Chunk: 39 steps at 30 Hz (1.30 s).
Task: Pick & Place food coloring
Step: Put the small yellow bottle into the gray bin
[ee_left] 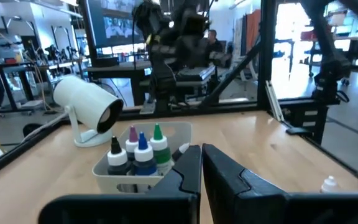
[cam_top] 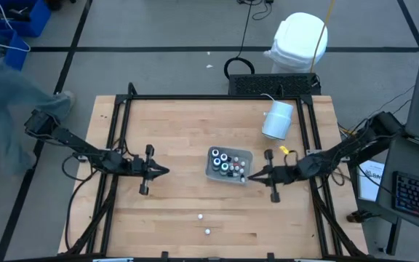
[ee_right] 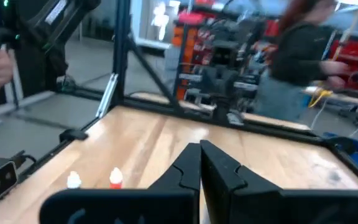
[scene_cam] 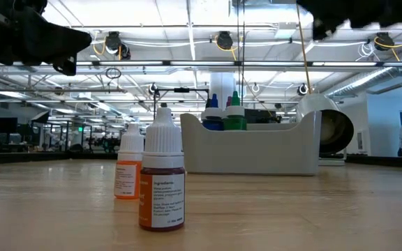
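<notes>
1. The left gripper (cam_top: 164,171) is held over bare table left of the tray (cam_top: 247,156), tips pointed toward it. Its fingers (ee_left: 188,171) are seen almost together, only a thin slit between them, nothing held.
2. The right gripper (cam_top: 250,177) is held at the tray's front right corner, tips pointed toward the left arm. Its jaws are together and empty; the fingers (ee_right: 188,165) meet in the right wrist view.
3. Most food coloring bottles (cam_top: 225,163) stand upright inside the grey tray, near table centre. In the left wrist view four capped ones (black, purple, blue, green) (ee_left: 143,154) are seen above the tray wall.
4. Two small white-capped bottles (cam_top: 201,216) stand apart from the tray on the front part of the table, upright, near each other but not touching. In the low view these are seen close up: an orange-labelled one (scene_cam: 128,167) behind, a darker one (scene_cam: 162,180) in front.
5. A white cylinder (cam_top: 278,120) stands on a base behind the tray's right end, near the back edge.
6. Black frame rails (cam_top: 115,145) run along the left, right and back table edges.
7. Open wood is left between the left gripper and the tray, and across the front around the two loose bottles.
8. A person (ee_right: 303,56) is seen beyond the table, blurred.
</notes>
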Tool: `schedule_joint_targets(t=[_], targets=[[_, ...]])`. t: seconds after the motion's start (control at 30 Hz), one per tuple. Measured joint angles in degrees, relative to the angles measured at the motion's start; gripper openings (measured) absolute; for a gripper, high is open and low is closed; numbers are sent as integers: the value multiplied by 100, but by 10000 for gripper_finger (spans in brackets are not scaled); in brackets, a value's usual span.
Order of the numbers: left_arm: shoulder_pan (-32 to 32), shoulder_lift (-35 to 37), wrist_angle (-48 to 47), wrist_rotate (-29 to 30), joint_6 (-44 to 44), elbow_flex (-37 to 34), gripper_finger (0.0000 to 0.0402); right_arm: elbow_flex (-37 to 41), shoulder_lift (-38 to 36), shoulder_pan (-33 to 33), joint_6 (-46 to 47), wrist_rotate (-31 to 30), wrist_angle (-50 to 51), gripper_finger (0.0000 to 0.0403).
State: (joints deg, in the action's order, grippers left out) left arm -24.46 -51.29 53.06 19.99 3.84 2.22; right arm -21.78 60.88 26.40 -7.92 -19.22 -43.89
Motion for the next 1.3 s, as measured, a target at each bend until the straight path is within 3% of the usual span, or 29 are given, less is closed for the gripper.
schedule_joint_targets(t=[0.3,0.43,0.7,1.0,1.17,1.3], targets=[[1,0,-58,257,192,1,24,-2444,2227,358,-552,-2,678,0],[1,0,-68,258,334,2,24,-3741,3127,501,9,-5,2066,2],[1,0,-229,256,358,2,24,-5868,4899,839,678,174,3431,70],[0,0,-233,251,97,2,24,-6128,5738,1121,313,-32,3128,167],[-1,0,-116,254,-264,2,24,-5811,5670,1112,728,-596,2897,191],[1,-1,426,257,-374,4,24,-5394,5672,1034,795,-257,2478,199]])
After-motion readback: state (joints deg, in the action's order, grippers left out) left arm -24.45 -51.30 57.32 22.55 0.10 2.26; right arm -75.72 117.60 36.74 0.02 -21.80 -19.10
